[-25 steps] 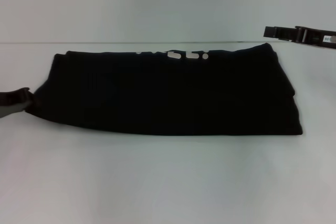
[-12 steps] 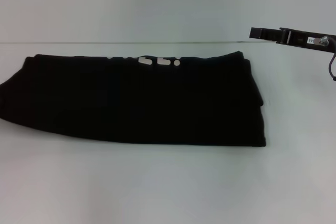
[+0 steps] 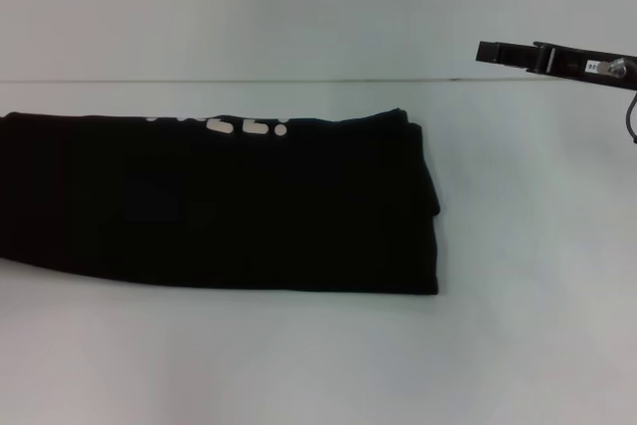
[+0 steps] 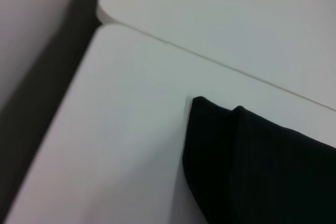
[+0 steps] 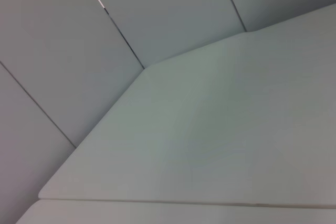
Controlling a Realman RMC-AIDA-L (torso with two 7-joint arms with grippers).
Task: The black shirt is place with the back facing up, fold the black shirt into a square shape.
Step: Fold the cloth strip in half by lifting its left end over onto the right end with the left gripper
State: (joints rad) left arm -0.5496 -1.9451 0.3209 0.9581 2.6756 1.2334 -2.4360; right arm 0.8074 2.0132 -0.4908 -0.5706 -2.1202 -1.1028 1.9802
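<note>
The black shirt [image 3: 219, 206] lies folded into a long flat band on the white table [image 3: 328, 355]. Its left end runs out of the head view. Bits of white lettering [image 3: 239, 127] show along its far edge. Its right end is a straight folded edge near the middle. The left wrist view shows one layered corner of the shirt [image 4: 252, 166] on the table. My left gripper is out of view. My right gripper [image 3: 486, 51] hovers at the far right, above the table's back edge and well away from the shirt.
The table's back edge [image 3: 318, 81] meets another white table top. The left wrist view shows a table corner with a dark gap [image 4: 47, 93] beside it. The right wrist view shows only bare table [image 5: 220, 129] and wall panels.
The shirt has slid steadily to the left, and its left end and my left gripper have left the head view. My right gripper moved slightly left, then held still.
</note>
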